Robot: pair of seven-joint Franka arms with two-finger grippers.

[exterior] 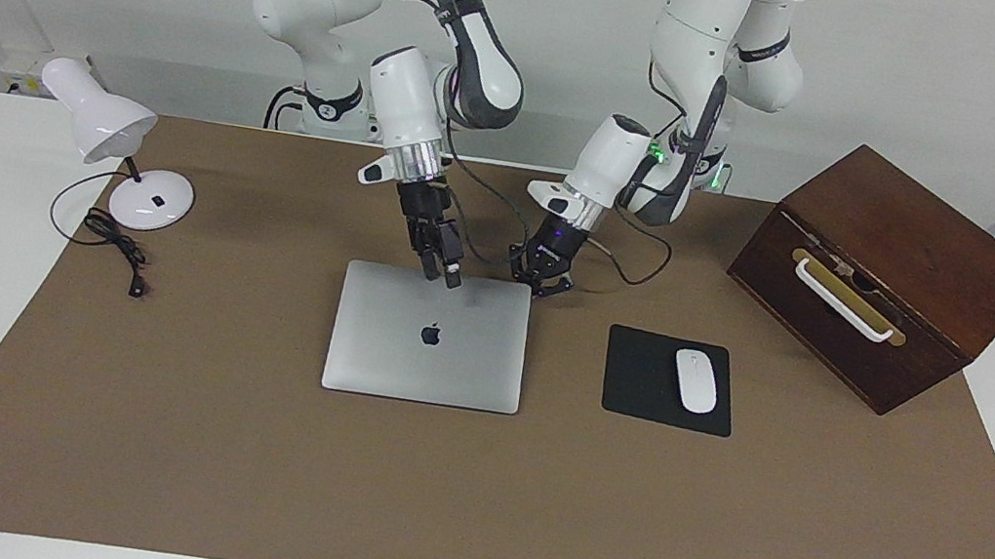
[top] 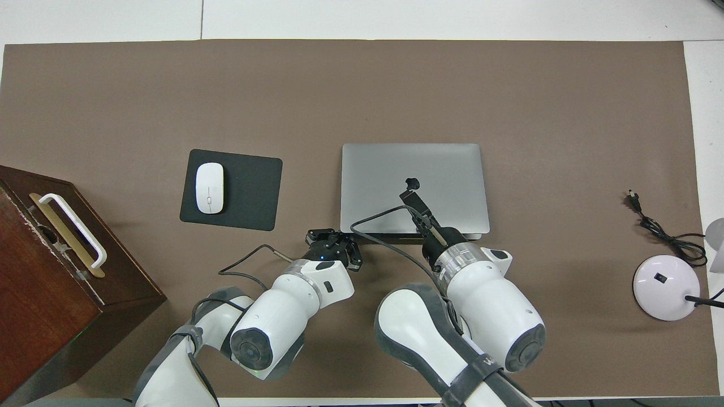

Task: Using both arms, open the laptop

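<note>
- The left hand has its fingertips drawn fully together, holding nothing, and sits low at the laptop's corner nearest the robots on the left arm's end; whether it touches the lid I cannot tell.
- The right hand points steeply down over the laptop's edge nearest the robots, its tip well above the lid; I cannot tell how wide its fingers stand.
- The laptop lies closed and flat in the middle of the brown-covered surface: thin, silver-grey, rounded corners, a dark apple logo at the lid's centre.
- A black mousepad with a white mouse lies beside it toward the left arm's end.
- A dark wooden box stands at the left arm's end.
- A white desk lamp stands at the right arm's end.
</note>
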